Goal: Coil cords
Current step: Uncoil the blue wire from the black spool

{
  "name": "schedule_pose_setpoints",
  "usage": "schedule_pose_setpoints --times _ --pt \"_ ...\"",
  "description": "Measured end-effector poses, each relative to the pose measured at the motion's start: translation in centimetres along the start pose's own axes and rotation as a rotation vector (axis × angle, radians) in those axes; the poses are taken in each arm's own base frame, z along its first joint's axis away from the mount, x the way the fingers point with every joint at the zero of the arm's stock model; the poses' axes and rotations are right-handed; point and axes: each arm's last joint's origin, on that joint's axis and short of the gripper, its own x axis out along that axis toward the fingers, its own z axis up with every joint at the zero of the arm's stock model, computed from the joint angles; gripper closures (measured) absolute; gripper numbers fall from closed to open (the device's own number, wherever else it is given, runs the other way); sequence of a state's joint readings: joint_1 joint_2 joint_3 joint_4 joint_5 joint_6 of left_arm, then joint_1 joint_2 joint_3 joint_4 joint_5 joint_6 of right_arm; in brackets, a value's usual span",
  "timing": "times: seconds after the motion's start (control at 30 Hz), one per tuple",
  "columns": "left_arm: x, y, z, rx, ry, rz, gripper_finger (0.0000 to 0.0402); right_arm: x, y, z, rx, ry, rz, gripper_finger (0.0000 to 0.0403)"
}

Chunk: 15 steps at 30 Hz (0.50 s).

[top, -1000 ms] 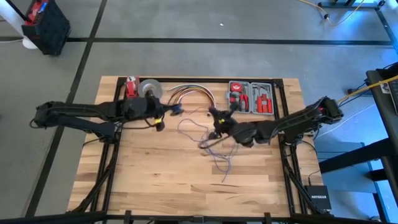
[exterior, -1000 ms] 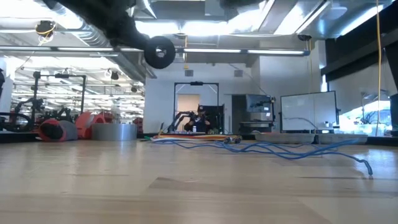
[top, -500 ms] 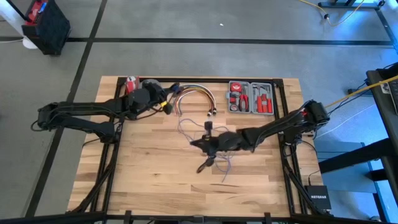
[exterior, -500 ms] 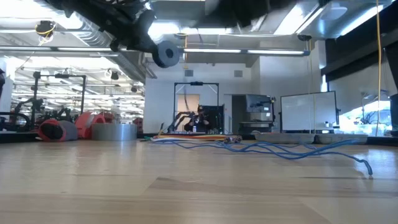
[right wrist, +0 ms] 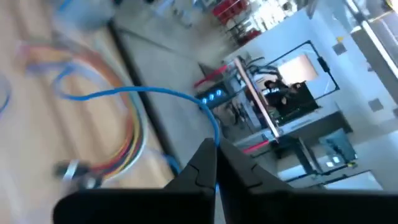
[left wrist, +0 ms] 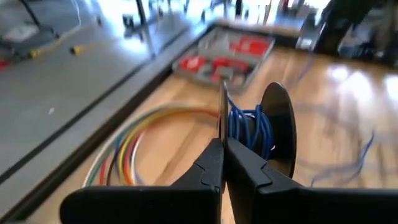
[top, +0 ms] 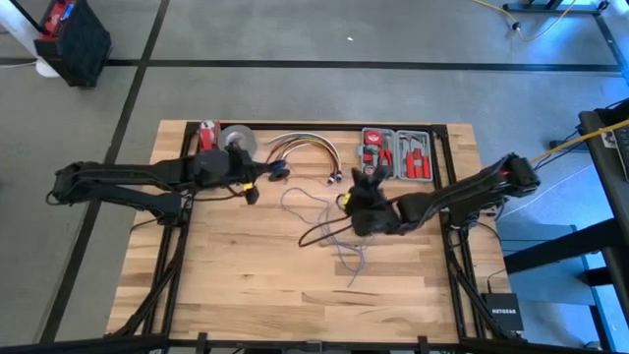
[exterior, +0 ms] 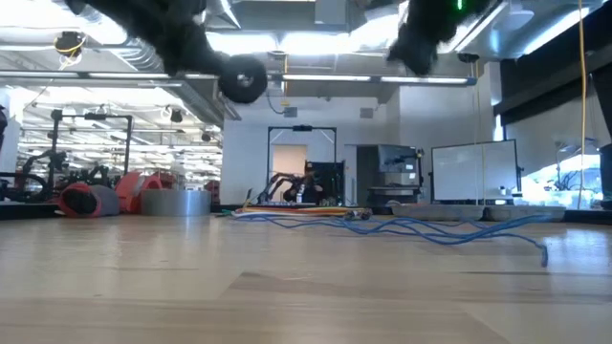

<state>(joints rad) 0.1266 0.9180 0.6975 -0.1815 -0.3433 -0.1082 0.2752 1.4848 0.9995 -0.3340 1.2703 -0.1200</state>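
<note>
- table (top: 246, 285): one wooden top, with two dark arms reaching in over it, one from each side.
- cord (top: 346, 251): one thin bluish wire seen, lying in loose loops on the middle of the table; in the low view it (exterior: 440, 232) runs in low waves across the far part of the top.
- left gripper (top: 254, 189): above the table's far left part, fingers pressed together on the rim of one small dark spool (left wrist: 277, 127); blue wire is wound on the spool's core.
- right gripper (top: 366, 185): raised over the middle right of the table, near the tool case, fingers closed on the cord; in its wrist view the blue wire (right wrist: 143, 93) arcs away from the fingertips.
- cable bundle (top: 305, 146): one arch of orange, red and white leads, at the far edge, between the two grippers.
- tool case (top: 397, 154): one, open, red-handled tools inside, at the far right.
- tape roll (top: 236, 139): one grey roll at the far left, just beside one red item (top: 207, 136).
</note>
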Motion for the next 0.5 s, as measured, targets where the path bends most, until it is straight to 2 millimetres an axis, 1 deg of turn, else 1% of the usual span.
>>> schedule_pose_setpoints --times 0.07,0.13,0.23,0.37,0.43,0.5 --pt "0.1 0.3 -0.5 0.004 0.055 0.016 0.0400 -0.6 -2.1 1.3 0.075 -0.037 -0.004 0.0397" --pt "0.5 0.5 -0.9 0.001 0.090 0.036 0.0400 -1.2 -4.0 2.8 0.175 -0.099 0.035 0.0397" --pt "1.0 1.1 -1.0 -0.021 0.105 0.071 0.0400 -1.9 -5.9 5.0 0.311 -0.250 0.148 0.0397" --pt "2.0 1.8 -1.4 -0.031 0.145 0.116 0.0400 -2.7 -6.9 7.1 0.442 -0.504 0.344 0.0397" --pt "2.4 2.1 -1.8 -0.029 0.178 0.134 0.0400 -2.8 -6.8 7.8 0.481 -0.597 0.414 0.0397" --pt "2.9 2.5 -2.1 -0.030 0.210 0.156 0.0400 -2.8 -6.1 8.2 0.478 -0.665 0.490 0.0397"
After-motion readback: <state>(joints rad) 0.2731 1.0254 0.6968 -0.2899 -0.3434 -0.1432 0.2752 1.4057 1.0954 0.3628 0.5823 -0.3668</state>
